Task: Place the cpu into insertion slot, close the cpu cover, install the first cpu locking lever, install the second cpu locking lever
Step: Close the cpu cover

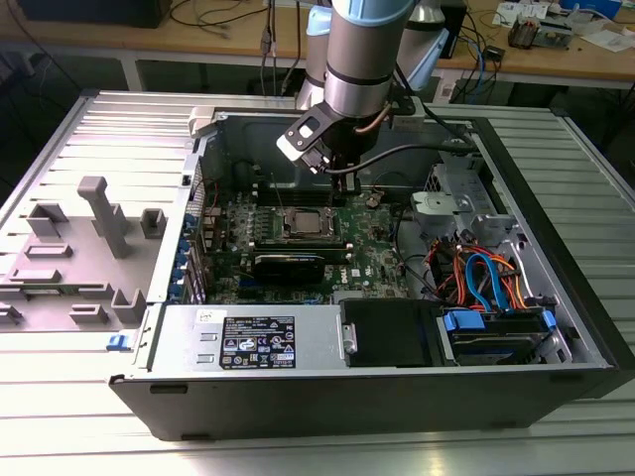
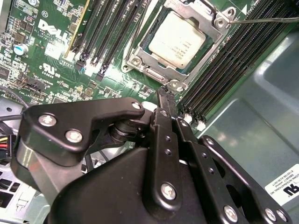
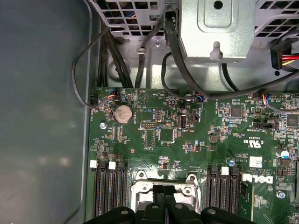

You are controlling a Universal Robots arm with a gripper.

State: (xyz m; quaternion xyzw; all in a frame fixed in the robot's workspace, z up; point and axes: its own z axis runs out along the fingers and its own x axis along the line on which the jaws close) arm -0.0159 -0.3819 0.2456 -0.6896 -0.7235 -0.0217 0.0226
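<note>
Jaws are closed on nothing, tips at the socket's [image 2: 148,74] near corner. The chip [image 2: 180,39] sits just beyond them, under the lowered cover [image 2: 211,33].

Bright, even light; soft glare on the cpu [image 2: 180,39].

Coin cell [image 3: 124,113] on green motherboard [image 3: 201,158]

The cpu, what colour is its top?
The cpu has a pale silvery-grey top, clearest in the second wrist view.
</note>
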